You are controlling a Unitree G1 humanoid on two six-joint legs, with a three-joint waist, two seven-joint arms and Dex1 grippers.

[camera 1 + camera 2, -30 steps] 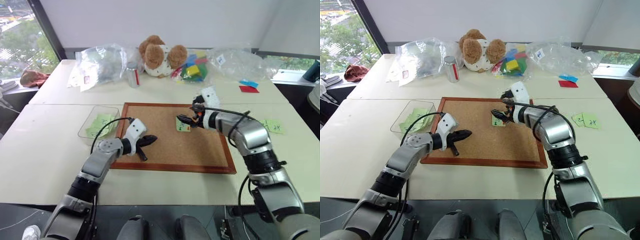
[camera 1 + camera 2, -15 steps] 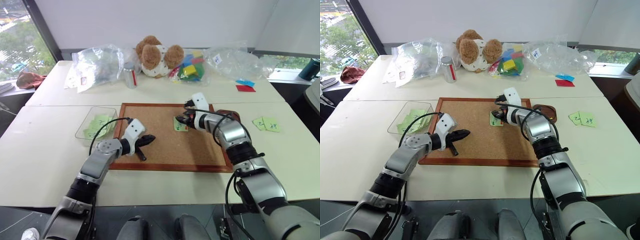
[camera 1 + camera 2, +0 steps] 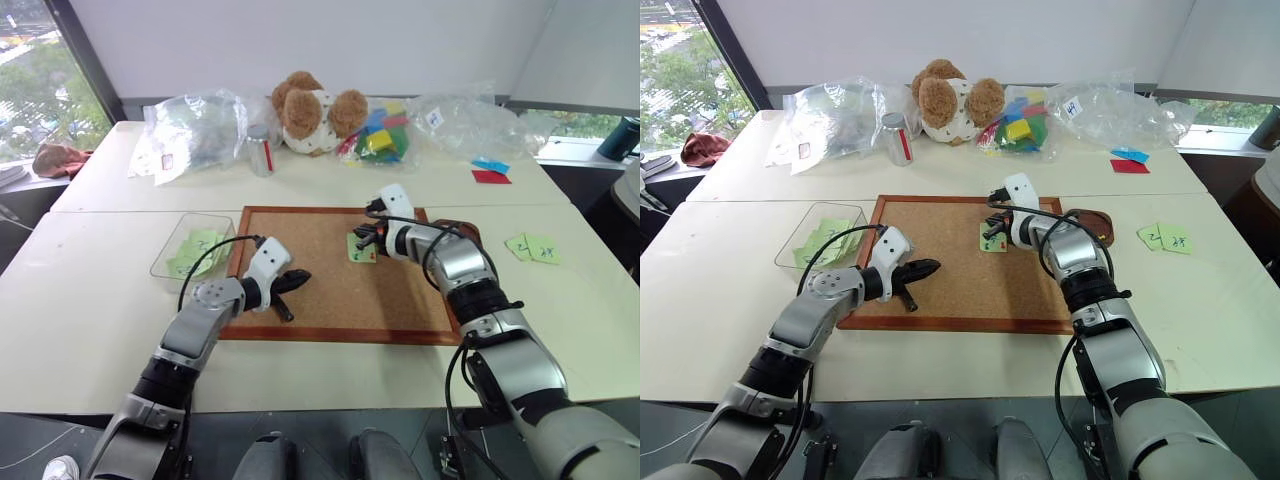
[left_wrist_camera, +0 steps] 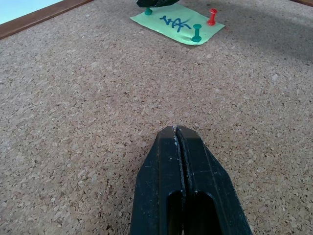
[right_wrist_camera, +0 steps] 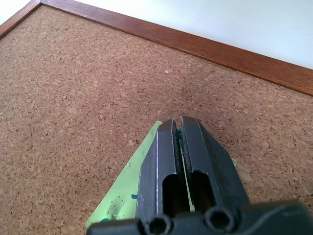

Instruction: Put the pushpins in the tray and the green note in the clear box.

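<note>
Pushpins (image 4: pixel 196 33) pin the note (image 4: pixel 178 23) to the corkboard (image 3: pixel 330 290). My right gripper (image 5: pixel 179 131) has just gone from half open to clamped on a green pin at the note's corner, so I judge I can pull it. Left gripper (image 4: pixel 177 134) hangs shut, empty.

the left arm is stretched forward and bent slightly inward, its wrist angled toward the right. the left gripper (image 3: pixel 296 281) is held low with its two black fingers (image 4: pixel 183 186) pressed flat together. the right arm is reached further forward, elbow bent, forearm turned inward. the right gripper (image 3: pixel 362 234) is tilted downward, its fingers (image 5: pixel 188 161) drawn together.
</note>
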